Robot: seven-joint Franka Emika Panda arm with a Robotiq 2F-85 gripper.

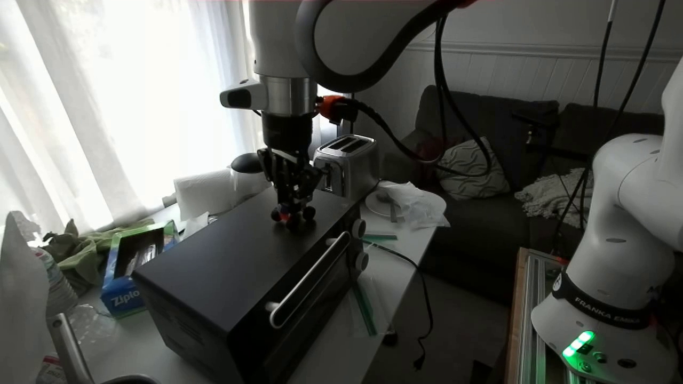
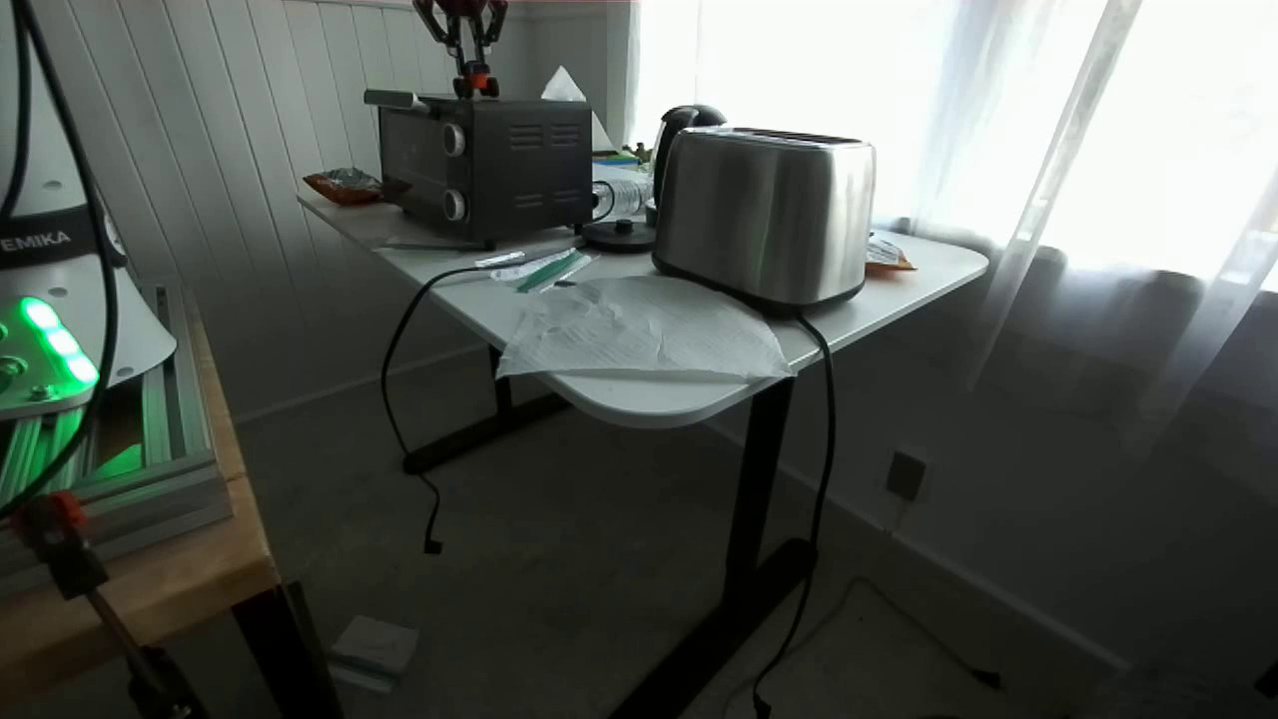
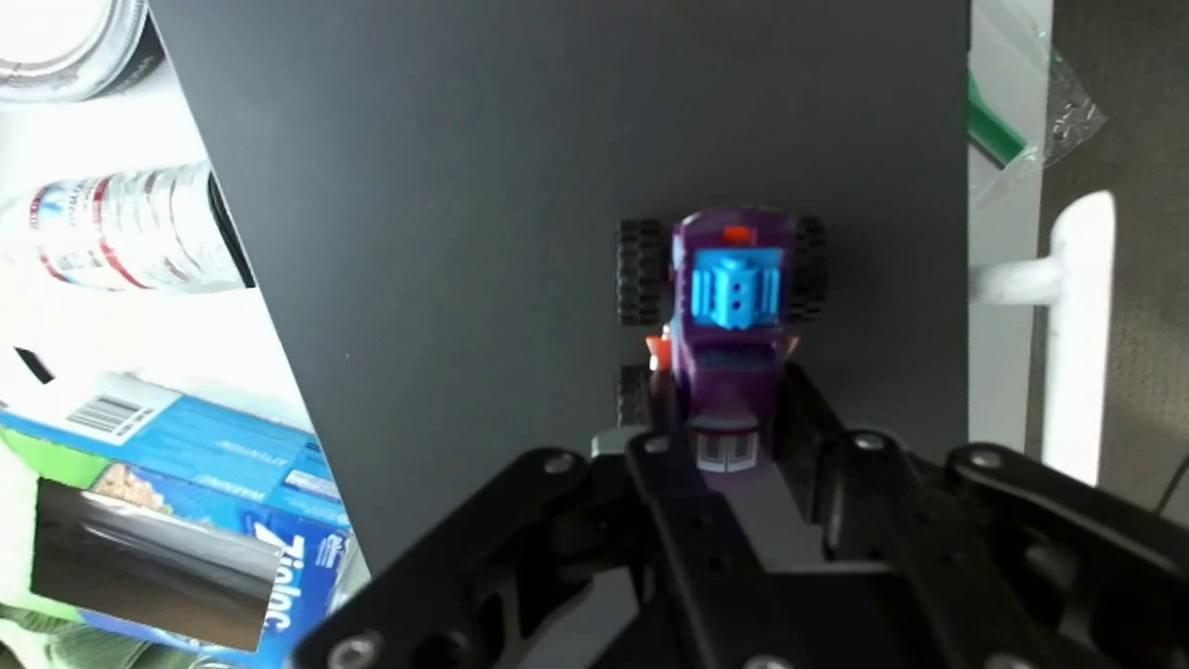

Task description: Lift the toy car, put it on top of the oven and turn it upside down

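Note:
The toy car [image 3: 734,358] shows in the wrist view with a purple body, a bright blue engine block, black treaded wheels and orange-red parts. In both exterior views it is a small dark shape with a red spot [image 1: 285,216] [image 2: 477,83]. It is upright, at the flat top of the black oven [image 1: 224,266]; I cannot tell if its wheels touch the surface. The oven top fills the middle of the wrist view [image 3: 446,232]. My gripper [image 3: 729,409] points down, its fingers closed on both sides of the car's body. The near wheels are partly hidden by the fingers.
A silver toaster [image 1: 349,168] stands beyond the oven, with a black kettle [image 2: 687,120] near it. The oven's bar handle [image 1: 315,282] sticks out in front. A Ziploc box [image 1: 125,290] lies behind the oven. A plate [image 1: 376,205] with crumpled paper is by the toaster.

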